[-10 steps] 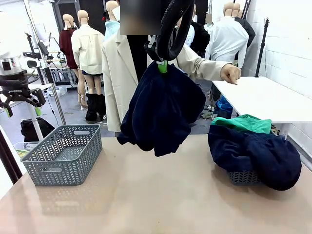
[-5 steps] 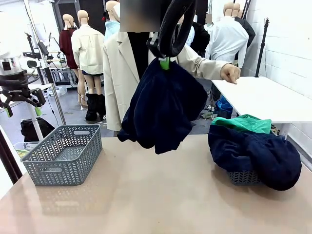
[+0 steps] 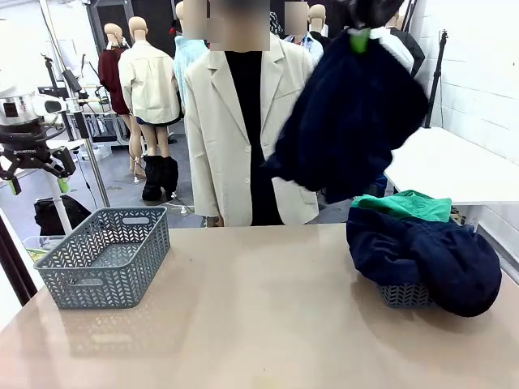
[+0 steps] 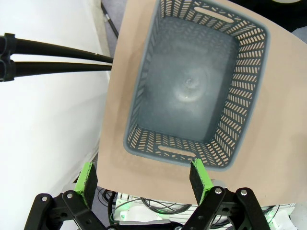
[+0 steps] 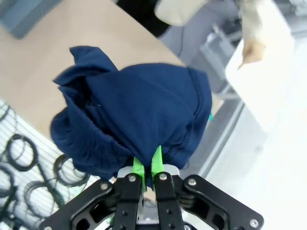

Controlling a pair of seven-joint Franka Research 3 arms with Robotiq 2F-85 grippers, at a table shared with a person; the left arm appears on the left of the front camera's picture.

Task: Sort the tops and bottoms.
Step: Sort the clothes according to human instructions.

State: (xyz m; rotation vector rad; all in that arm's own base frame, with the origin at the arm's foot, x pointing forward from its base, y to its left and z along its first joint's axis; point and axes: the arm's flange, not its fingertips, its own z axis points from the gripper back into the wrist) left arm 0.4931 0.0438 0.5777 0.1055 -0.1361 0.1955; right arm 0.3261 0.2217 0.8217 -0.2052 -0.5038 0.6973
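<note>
Above the counter (image 3: 243, 324), right gripper (image 5: 147, 165) clenches a navy garment (image 3: 349, 121); left gripper (image 4: 144, 179) hangs released over a basket (image 4: 249, 96).

A robotics lab or test workshop fitted out for clothes handling. From where I stand, a plain beige worktable (image 3: 243, 324) fills the foreground. A grey plastic lattice basket (image 3: 105, 255) sits on it at nine o'clock, and a second basket (image 3: 403, 295) at three o'clock is heaped with dark navy and green garments (image 3: 422, 247). Beyond the table the floor is bare grey, with cables trailing across it. A painted white block wall (image 3: 478, 73) runs along two o'clock beside a white side table (image 3: 454, 162). Metal stands and camera gear (image 3: 69, 89) cluster at ten o'clock. A person in a beige blazer (image 3: 235, 138) stands at twelve o'clock.
</note>
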